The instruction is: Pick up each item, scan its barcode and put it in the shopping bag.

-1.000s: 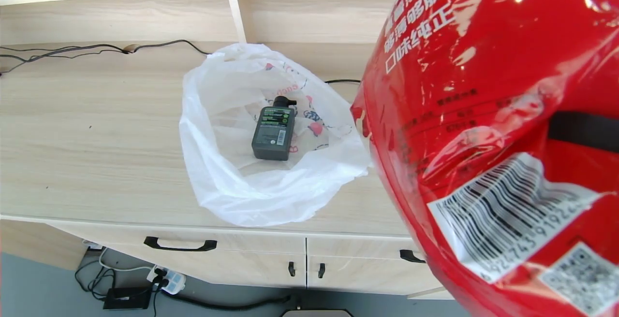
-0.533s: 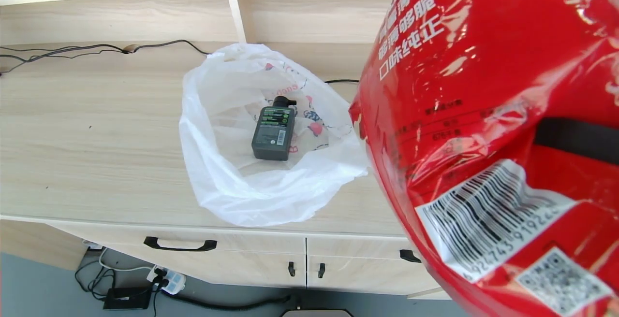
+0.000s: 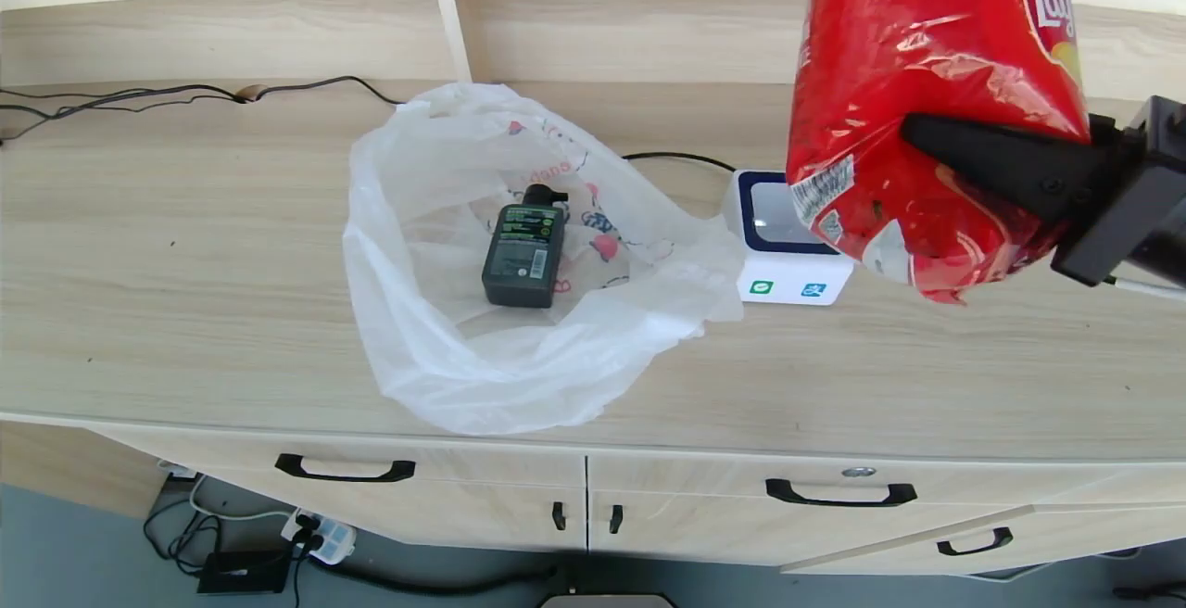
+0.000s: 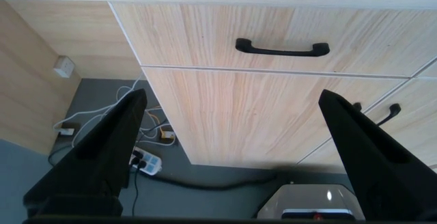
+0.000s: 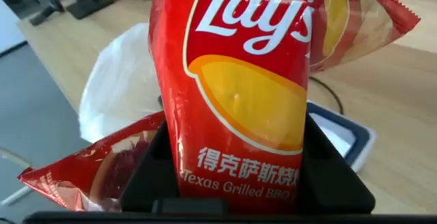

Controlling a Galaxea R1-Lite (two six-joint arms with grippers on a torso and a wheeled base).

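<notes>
Your counter [image 3: 185, 247] runs beneath the right gripper [image 3: 927, 135]. Its jaws are clamped across the middle of the red chip bag [image 3: 908, 61], holding it upright in the air so that the lower end hangs free below them. The white shopping bag [image 3: 417, 348] lies well to the left of those jaws, with its mouth spread open and upward to take a drop from above. Just below and left of the jaws, between them and the shopping bag, sits the scanner [image 3: 788, 265], window up. The chip bag's barcode patch [image 3: 820, 191] is at the lower corner nearest the scanner, probably turned that way for a read, though you can't be sure it squarely faces the window. A dark bottle [image 3: 524, 254] already lies flat inside the shopping bag. Your left gripper [image 4: 232, 156] hangs with its jaws wide and empty before the drawer fronts [image 4: 225, 108], out of the way.
</notes>
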